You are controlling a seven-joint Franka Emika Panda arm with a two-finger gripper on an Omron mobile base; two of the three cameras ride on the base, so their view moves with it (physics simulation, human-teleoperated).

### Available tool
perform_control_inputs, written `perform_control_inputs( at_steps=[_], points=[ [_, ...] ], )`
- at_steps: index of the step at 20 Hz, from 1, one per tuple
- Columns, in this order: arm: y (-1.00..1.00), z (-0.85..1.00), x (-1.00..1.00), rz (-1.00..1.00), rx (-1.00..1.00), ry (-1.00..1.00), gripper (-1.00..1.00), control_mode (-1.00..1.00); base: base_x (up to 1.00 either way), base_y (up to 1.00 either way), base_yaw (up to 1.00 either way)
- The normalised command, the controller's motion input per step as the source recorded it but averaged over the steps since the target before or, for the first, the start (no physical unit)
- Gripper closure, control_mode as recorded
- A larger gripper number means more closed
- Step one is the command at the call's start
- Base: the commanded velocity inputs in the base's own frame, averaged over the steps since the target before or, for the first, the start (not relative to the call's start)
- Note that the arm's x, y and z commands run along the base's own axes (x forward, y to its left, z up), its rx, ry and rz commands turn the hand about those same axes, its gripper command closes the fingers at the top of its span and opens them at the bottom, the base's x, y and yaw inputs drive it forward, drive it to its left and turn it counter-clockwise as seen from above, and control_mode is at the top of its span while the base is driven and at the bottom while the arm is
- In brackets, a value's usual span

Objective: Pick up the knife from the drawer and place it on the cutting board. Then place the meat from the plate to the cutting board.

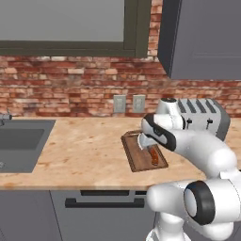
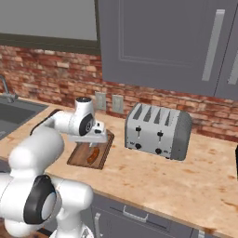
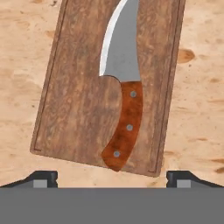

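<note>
Two things hold my attention in the left base view: the cutting board (image 1: 143, 151) lying on the wooden counter (image 1: 84, 150) to the left of the toaster (image 1: 203, 115), and the knife (image 1: 154, 156) resting on the board's right part, its reddish handle toward me. My arm's hand sits directly over the board, so the gripper (image 1: 145, 141) is partly masked by the wrist from here and I cannot judge its jaws from this side. A grey sink (image 1: 21, 143) lies at the far left, and two wall outlets (image 1: 128, 103) sit on the brick behind the board. From the right base view, I see the same board (image 2: 91, 150) under the hand, with the knife's handle (image 2: 93, 155) showing on it just below the gripper (image 2: 90, 137), apart from it; the toaster (image 2: 157, 131) stands just to the right of the board. Through the hand view, the knife (image 3: 123, 96) lies flat along the board (image 3: 78, 92), silver blade pointing to the top of the frame, curved handle toward the bottom, its end reaching over the board's near edge. My fingertips (image 3: 43, 178) stand at the two lower corners, spread wide and holding nothing, with the knife between and beyond them.
</note>
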Motion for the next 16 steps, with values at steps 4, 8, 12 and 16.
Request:
perform_control_inputs(
  at_steps=[4,8,12,16],
  points=[
    [0.00,0.61,-0.75,-0.09,0.00,0.00,-1.00,-1.00,0.00,0.00,0.00],
    [0.00,0.24,-0.73,-0.08,0.00,0.00,-1.00,-1.00,0.00,0.00,0.00],
    [0.00,0.16,-0.78,-0.03,0.00,0.00,-1.00,-1.00,0.00,0.00,0.00],
    [0.00,0.63,-0.77,-0.04,0.00,-0.01,-1.00,-1.00,0.00,0.00,0.00]
  ],
)
